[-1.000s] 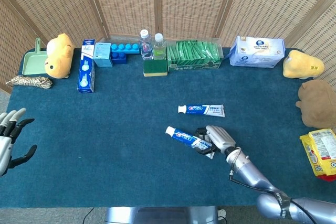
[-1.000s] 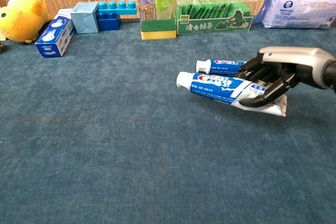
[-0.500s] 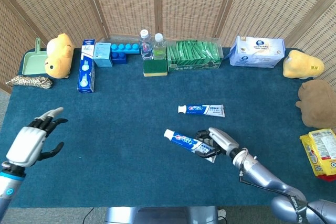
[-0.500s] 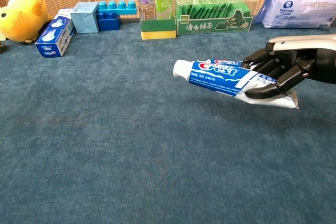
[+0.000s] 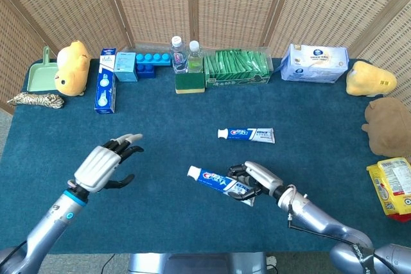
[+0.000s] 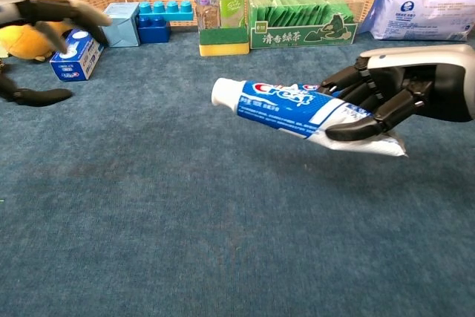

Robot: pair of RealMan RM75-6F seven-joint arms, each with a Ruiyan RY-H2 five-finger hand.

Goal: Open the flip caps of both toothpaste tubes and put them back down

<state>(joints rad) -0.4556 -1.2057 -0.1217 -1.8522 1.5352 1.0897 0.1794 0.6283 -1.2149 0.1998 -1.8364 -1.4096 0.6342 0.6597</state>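
Two toothpaste tubes: right hand [image 5: 257,178] grips one tube [image 6: 297,107] above the desk [image 5: 160,126] (white cap pointing left); second tube [image 5: 246,134] lies behind it. Left hand [image 5: 103,166] hovers left, fingers spread, holding nothing.

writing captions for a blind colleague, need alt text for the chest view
The right hand holds a blue Crest toothpaste tube above the blue table, white cap pointing left. The open left hand reaches in at upper left.
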